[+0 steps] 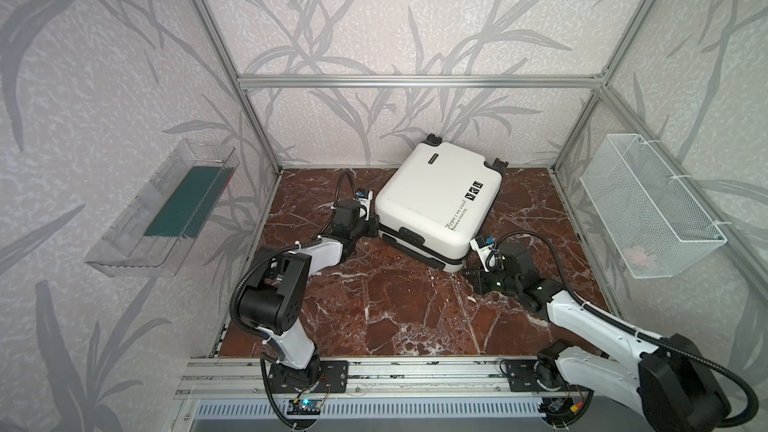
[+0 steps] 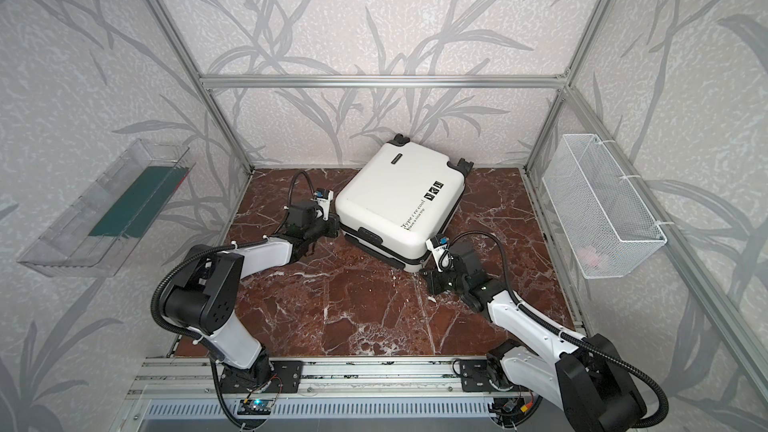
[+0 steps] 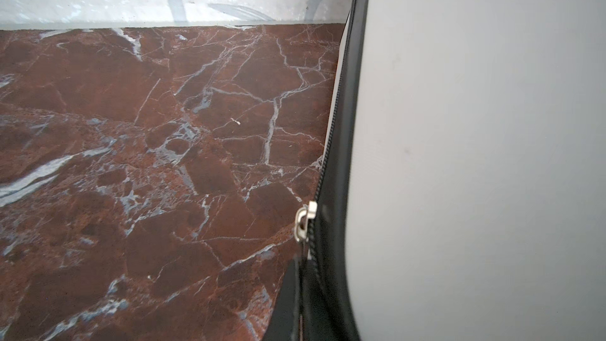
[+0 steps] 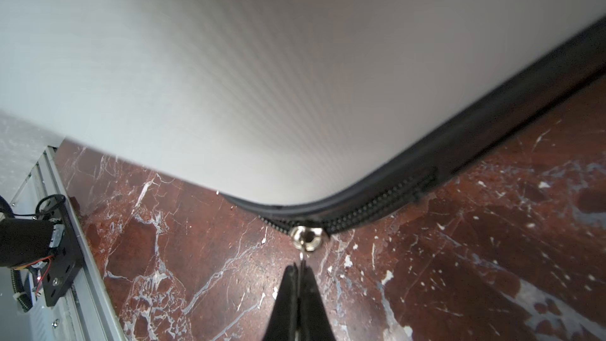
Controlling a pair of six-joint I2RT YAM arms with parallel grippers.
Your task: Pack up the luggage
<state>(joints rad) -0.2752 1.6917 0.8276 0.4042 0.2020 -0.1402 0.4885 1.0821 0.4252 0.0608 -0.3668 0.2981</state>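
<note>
Luggage lies flat on bench, lid down. L claw clenched on L zip pull. R claw clenched on R zip pull at near corner.

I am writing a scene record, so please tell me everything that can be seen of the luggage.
The luggage is a small white hard-shell suitcase, shells together, lying flat and skewed on the marble-patterned table, black wheels toward the back wall. Its top bears black printed text and a small logo plate; a black zipper seam runs along its side, with a black handle. The left gripper pinches one zipper pull; the right gripper pinches the other, at the near corners.
</note>
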